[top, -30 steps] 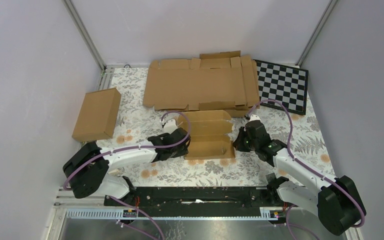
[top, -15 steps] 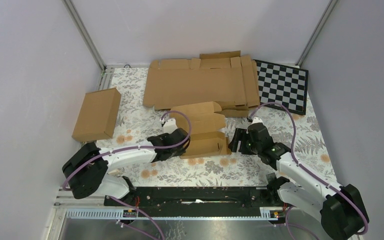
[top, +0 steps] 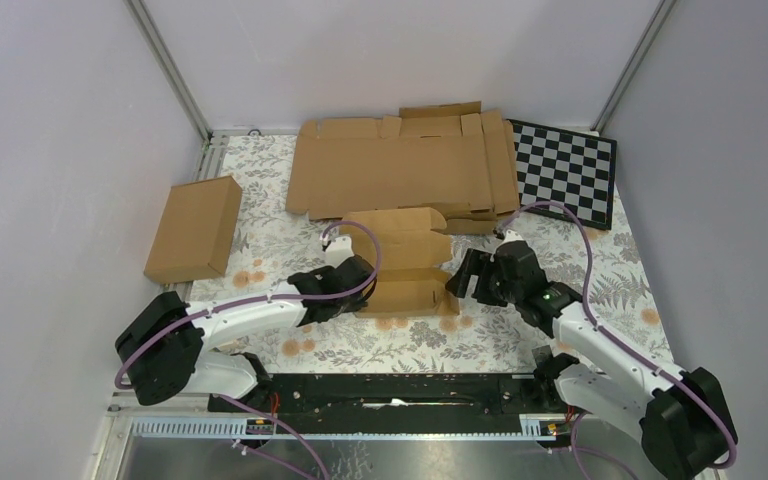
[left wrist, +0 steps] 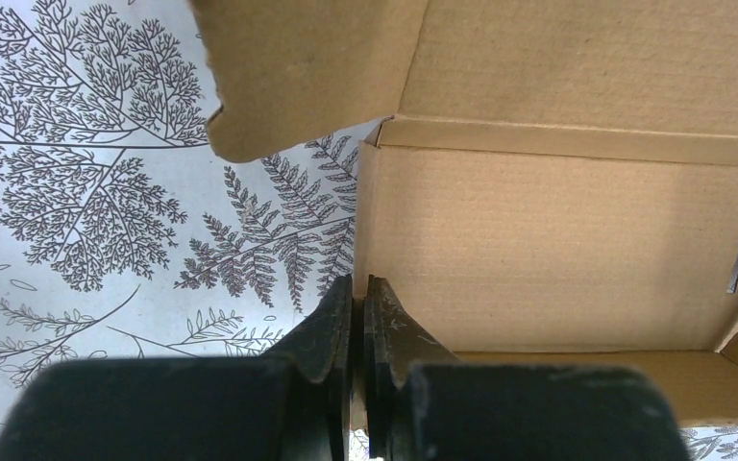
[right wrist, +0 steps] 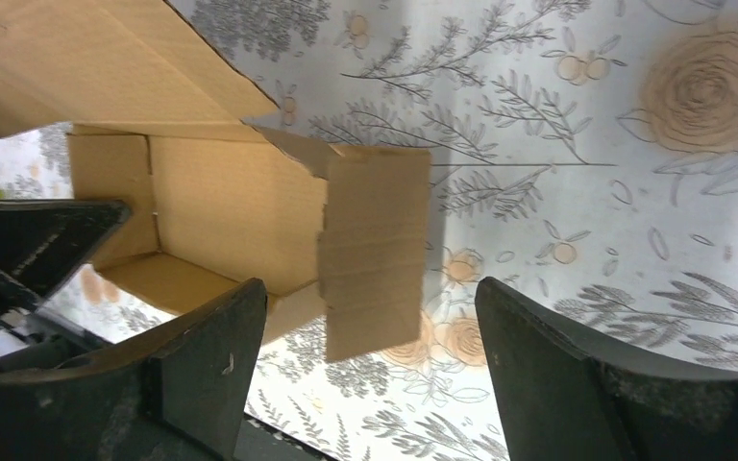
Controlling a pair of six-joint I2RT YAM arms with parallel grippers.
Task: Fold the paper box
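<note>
The paper box [top: 400,265] is a small brown cardboard mailer lying half formed at mid-table, its walls raised and its lid flap pointing to the back. My left gripper [top: 356,284] is shut on the box's left side wall. The left wrist view shows a thin cardboard edge pinched between the two fingers of that gripper [left wrist: 357,288], with the box's inside [left wrist: 557,240] to the right. My right gripper [top: 463,275] stands open at the box's right end. In the right wrist view a loose end flap [right wrist: 375,259] hangs between its spread fingers, touching neither.
A larger closed brown carton [top: 195,228] lies at the left. Wide flat cardboard sheets [top: 400,165] lie behind the box, partly over a checkerboard [top: 565,172] at the back right. A floral cloth [top: 580,260] covers the table.
My right gripper has opened beside the box's right end. My left gripper has shut on the left wall. The box has shifted a little to the left.
</note>
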